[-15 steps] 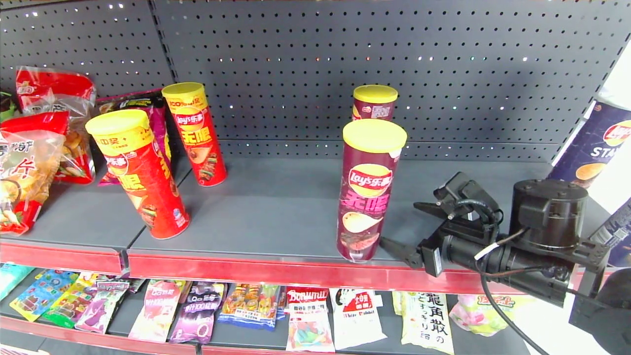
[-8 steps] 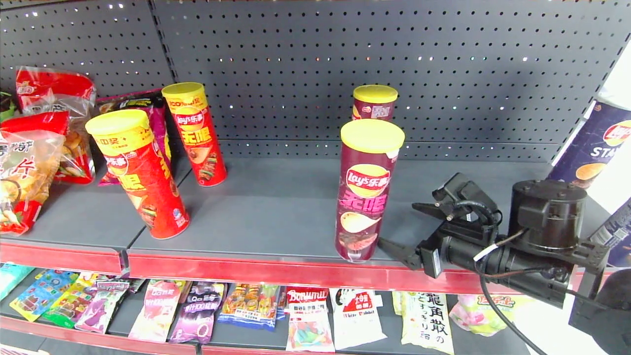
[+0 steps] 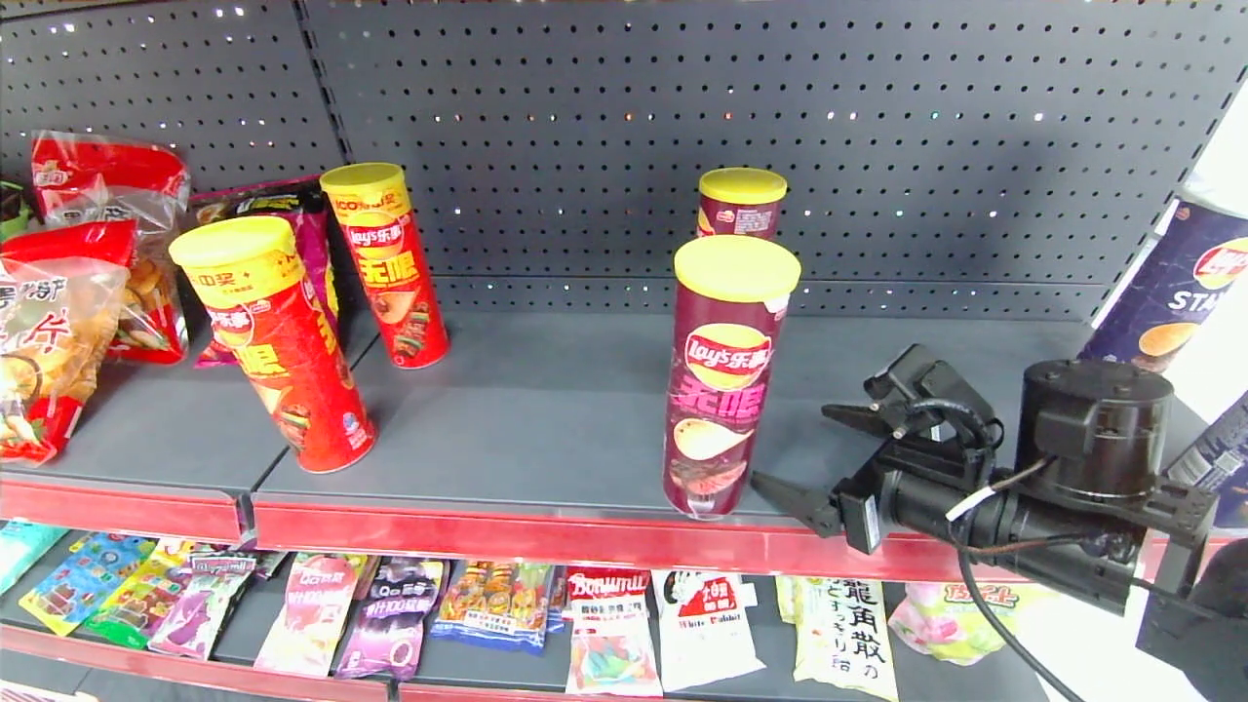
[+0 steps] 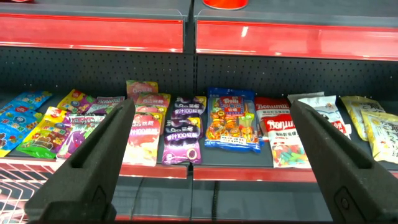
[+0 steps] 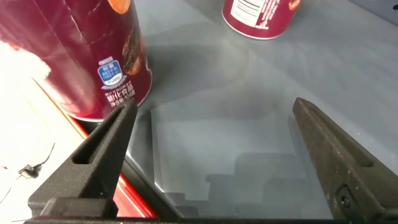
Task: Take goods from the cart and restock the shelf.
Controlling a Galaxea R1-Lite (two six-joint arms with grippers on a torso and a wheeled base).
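Note:
A tall maroon chip can (image 3: 726,380) with a yellow lid stands upright near the front edge of the grey upper shelf (image 3: 546,409). My right gripper (image 3: 814,453) is just to its right, open, its fingers apart from the can and holding nothing. The right wrist view has that can (image 5: 87,56) beside one finger (image 5: 93,162) of the open right gripper (image 5: 214,107), and a second maroon can (image 5: 258,15) farther back. The second can (image 3: 741,203) stands by the pegboard. My left gripper (image 4: 211,107) is open and empty, facing the lower shelf.
Two red chip cans (image 3: 278,341) (image 3: 385,263) and snack bags (image 3: 58,322) fill the shelf's left part. Dark blue cans (image 3: 1170,292) lean at the right end. Candy bags (image 4: 233,121) lie in a row on the lower shelf. Bare shelf lies between the red and maroon cans.
My right gripper has drawn back slightly to the right, away from the front maroon can. The can stands free at the shelf's front edge.

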